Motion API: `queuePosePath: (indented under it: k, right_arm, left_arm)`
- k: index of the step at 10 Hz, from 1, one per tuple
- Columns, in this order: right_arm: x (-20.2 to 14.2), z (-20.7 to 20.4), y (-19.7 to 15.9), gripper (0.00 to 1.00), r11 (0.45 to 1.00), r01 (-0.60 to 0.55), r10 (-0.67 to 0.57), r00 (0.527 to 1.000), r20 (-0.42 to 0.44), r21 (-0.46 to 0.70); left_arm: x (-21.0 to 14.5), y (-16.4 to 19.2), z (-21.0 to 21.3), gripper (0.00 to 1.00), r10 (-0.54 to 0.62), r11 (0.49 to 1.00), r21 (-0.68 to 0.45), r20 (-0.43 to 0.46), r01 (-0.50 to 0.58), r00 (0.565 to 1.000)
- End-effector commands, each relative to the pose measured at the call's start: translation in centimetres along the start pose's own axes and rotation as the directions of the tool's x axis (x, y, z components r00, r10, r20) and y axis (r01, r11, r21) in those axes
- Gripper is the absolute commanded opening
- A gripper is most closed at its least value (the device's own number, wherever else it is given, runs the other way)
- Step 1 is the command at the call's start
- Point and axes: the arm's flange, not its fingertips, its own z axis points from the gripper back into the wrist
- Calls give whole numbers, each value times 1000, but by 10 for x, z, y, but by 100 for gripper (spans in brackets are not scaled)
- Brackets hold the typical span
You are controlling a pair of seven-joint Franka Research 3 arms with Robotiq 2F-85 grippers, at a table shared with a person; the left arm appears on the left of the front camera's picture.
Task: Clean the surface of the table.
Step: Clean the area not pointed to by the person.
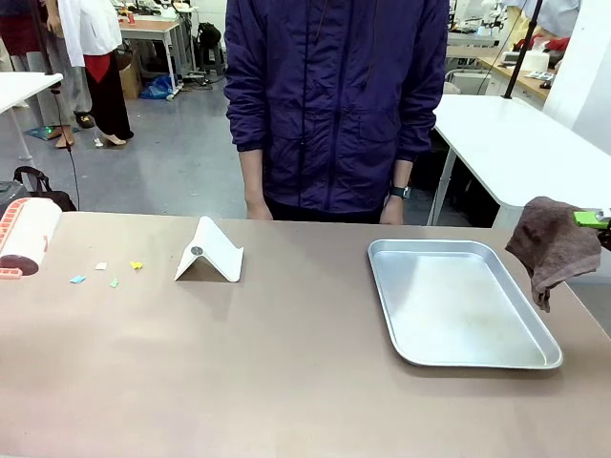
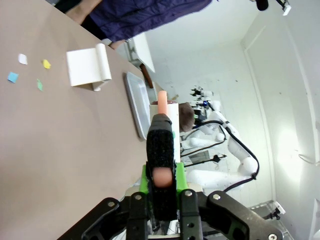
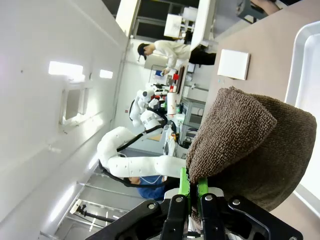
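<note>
Front: the matte brownish-taupe worktop (image 1: 286, 382) carries a shiny silver metal tray (image 1: 458, 305), with little coloured paper scraps (image 1: 105, 272) well left of the tray. Left wrist: left hand (image 2: 162, 175) is pinching a pink-handled white lint roller (image 2: 169, 112). Right wrist: right hand (image 3: 192, 187) is pinching a brown terry cloth (image 3: 240, 145), tray rim just behind.

The table's (image 1: 286, 391) near half is lying open; a lint roller (image 1: 27, 234), paper scraps (image 1: 105, 272), a white stand (image 1: 210, 254) and a metal tray (image 1: 380, 281) are crowding the far half, a cloth (image 1: 554, 243) hanging at right.

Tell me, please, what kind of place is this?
Probably a robotics laboratory: the right gripper holds a brown cloth, and white worktables and a cluttered bench stand behind the person.
</note>
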Motion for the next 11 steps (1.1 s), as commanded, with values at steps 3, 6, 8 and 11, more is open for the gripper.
queuePosePath:
  k: [3, 6, 8, 11]
  right_arm:
    - [2, 0, 2, 6, 1000, -10, 10, 1000, 6, -14]
    - [2, 0, 2, 6, 1000, -10, 10, 1000, 6, -14]
    - [2, 0, 2, 6, 1000, -10, 10, 1000, 6, -14]
    - [2, 0, 2, 6, 1000, -10, 10, 1000, 6, -14]
  left_arm:
    - [26, -1, 2, 22, -52, 957, 291, 137, 10, 989]
    - [44, 27, -2, 22, 1, 904, 424, 149, -65, 989]
    - [57, 45, -5, 22, 15, 884, 458, 167, -90, 986]
    - [66, 73, -10, 22, 60, 820, 547, 211, -168, 976]
